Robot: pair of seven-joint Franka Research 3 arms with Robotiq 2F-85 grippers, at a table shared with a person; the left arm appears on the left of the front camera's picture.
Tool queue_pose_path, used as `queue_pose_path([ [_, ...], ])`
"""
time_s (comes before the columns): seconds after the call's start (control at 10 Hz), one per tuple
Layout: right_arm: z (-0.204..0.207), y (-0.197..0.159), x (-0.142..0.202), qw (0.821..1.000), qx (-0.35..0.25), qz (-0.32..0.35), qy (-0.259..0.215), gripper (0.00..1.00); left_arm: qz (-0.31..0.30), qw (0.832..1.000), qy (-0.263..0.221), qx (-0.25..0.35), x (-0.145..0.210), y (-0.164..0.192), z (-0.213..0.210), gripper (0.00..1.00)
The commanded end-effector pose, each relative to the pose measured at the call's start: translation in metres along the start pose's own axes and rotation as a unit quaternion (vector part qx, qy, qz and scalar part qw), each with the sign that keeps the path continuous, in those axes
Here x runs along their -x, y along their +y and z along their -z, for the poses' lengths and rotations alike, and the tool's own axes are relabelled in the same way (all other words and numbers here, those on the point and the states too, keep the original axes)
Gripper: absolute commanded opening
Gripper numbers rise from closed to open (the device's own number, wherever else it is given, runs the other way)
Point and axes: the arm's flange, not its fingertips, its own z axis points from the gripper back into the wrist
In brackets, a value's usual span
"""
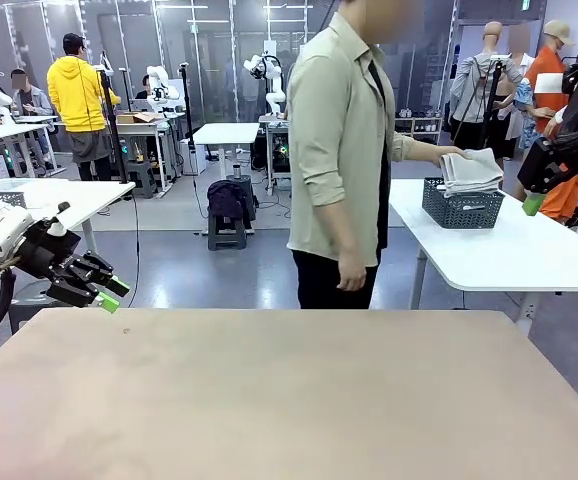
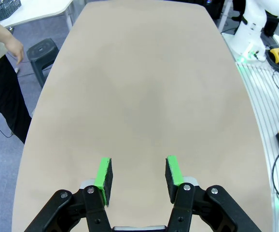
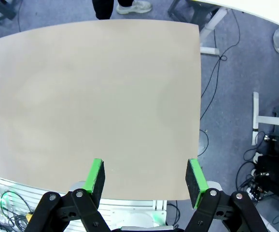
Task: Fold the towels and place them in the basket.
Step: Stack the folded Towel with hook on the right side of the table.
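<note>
The basket (image 1: 461,206), dark grey mesh, stands on a white side table (image 1: 509,250) at the far right. Folded pale towels (image 1: 472,170) are stacked in it, and the person's hand (image 1: 451,153) rests on them. My left gripper (image 1: 107,292) hovers over the far left corner of the beige table (image 1: 289,400). In its wrist view the left gripper (image 2: 138,176) is open with nothing between the green pads. My right gripper (image 1: 532,203) hangs high at the right edge. Its wrist view shows the right gripper (image 3: 146,176) open wide and empty above the table's edge.
The person (image 1: 344,150) stands at the far side, turned toward the side table, with the other hand (image 2: 16,48) hanging down. A black stool (image 1: 228,215) and other work tables lie farther back. Cables run over the floor (image 3: 236,96) beside the beige table.
</note>
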Motion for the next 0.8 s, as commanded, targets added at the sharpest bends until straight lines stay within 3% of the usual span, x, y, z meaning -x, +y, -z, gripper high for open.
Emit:
queue_pose_path([
  [0.0,-0.0017,0.0015,-0.0026,1.000,-0.001,0.007,0.004,0.84,0.001,1.000,0.000,-0.001,-0.0008,-0.0017,-0.0006,0.57],
  [0.7,-0.0017,0.0015,-0.0026,1.000,-0.001,0.007,0.004,0.84,0.001,1.000,0.000,-0.001,-0.0008,-0.0017,-0.0006,0.57],
])
